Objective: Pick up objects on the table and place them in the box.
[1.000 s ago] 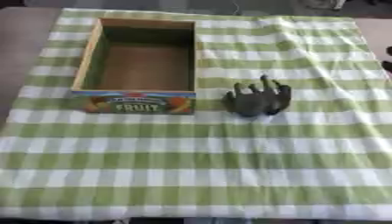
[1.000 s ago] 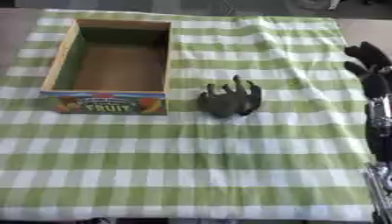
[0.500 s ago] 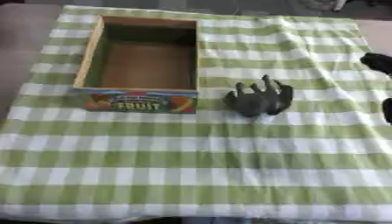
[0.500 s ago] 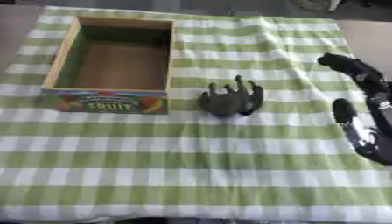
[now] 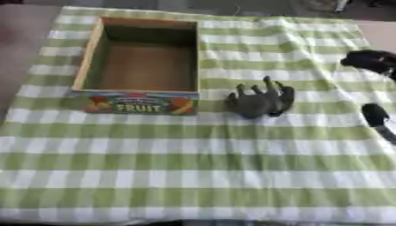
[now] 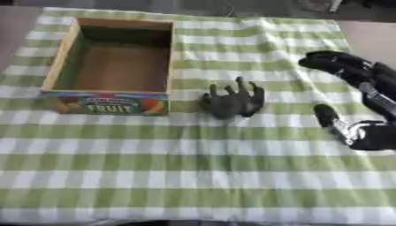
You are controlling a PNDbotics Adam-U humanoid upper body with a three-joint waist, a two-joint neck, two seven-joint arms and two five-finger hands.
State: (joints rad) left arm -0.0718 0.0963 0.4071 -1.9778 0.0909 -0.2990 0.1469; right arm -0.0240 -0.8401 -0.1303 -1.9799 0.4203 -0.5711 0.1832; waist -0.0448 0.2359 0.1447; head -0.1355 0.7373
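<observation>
1. Dark grey object (image 6: pixel 232 100), lumpy with prongs sticking up, lies on the checked cloth (image 6: pixel 193 167) over the desk, to the left of the right hand (image 6: pixel 356 106) and apart from it.
2. Right hand: fingers spread with thumb well apart from them, holding nothing, at the right edge of both views.
3. Left hand: not visible.
4. Box (image 6: pixel 112 66), labelled FRUIT, sits further left again, just beyond the object, nothing visible inside.
5. Judged step: reach for the object.
6. To do it well: come in low from the right, keep fingers spread until they straddle the body below the prongs, then close; lift clear of the near box wall before carrying left.
</observation>
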